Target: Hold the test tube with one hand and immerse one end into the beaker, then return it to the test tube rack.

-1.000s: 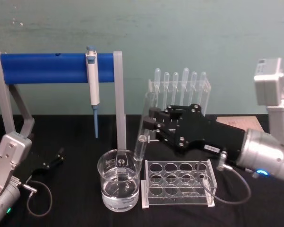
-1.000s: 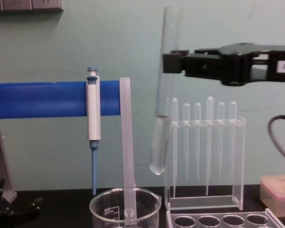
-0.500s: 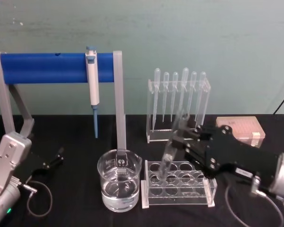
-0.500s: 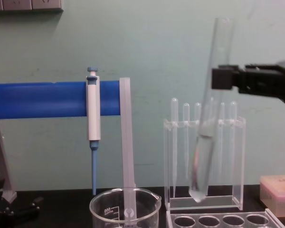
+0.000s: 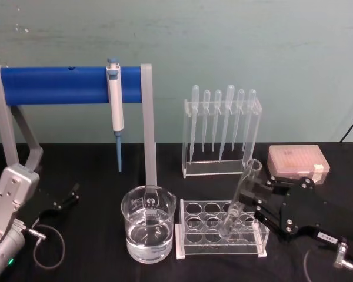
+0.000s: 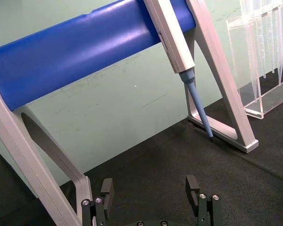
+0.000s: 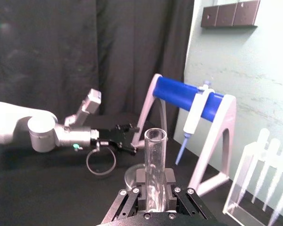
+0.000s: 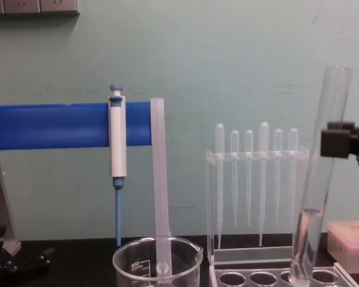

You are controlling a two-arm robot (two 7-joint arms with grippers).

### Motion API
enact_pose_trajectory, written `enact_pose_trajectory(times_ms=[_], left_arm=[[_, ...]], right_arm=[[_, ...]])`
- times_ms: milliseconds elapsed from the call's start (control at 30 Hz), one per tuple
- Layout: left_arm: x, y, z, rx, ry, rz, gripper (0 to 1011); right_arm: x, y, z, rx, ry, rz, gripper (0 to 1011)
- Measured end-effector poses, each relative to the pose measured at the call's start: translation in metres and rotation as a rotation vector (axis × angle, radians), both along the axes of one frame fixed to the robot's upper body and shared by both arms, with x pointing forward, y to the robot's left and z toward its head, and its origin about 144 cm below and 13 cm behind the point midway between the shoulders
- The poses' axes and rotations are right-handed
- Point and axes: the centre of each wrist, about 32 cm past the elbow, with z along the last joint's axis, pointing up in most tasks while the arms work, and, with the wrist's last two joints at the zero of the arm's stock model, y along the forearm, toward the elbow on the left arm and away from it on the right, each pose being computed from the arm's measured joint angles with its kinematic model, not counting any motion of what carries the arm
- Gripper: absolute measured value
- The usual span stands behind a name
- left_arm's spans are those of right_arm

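Over the clear acrylic test tube rack [image 5: 220,254], right gripper [image 5: 247,197], black & blocky, pinches the test tube [image 5: 250,174] approx. mid-length, fingers pressed onto the glass. Tube is slim clear glass w/ rounded bottom, open rim up, tilted, a little clear liquid inside. Its lower end is still above the holes twd. the rack's right end. Just left of rack stands the beaker [image 5: 148,232], wide clear glass w/ spout, part-filled w/ clear liquid. Well left of rack, left gripper [image 6: 149,188] sits parked, fingers spread, holding nothing.

Clear test tube [image 8: 315,191], black gripper [image 5: 252,198] (blue bar [image 5: 59,84])
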Motion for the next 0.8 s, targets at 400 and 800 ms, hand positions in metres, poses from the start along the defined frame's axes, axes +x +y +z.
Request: enact_pose_trajectory(times_ms=[400, 800], left_arm=[[0.000, 0.000, 0.000, 0.000, 0.000, 0.000, 1000], [0.000, 0.000, 0.000, 0.000, 0.000, 0.000, 1000]], right_arm=[[0.010, -0.010, -0.016, -0.036, -0.023, -0.027, 241], [0.023, -0.009, -0.028, -0.030, -0.037, -0.020, 241]])
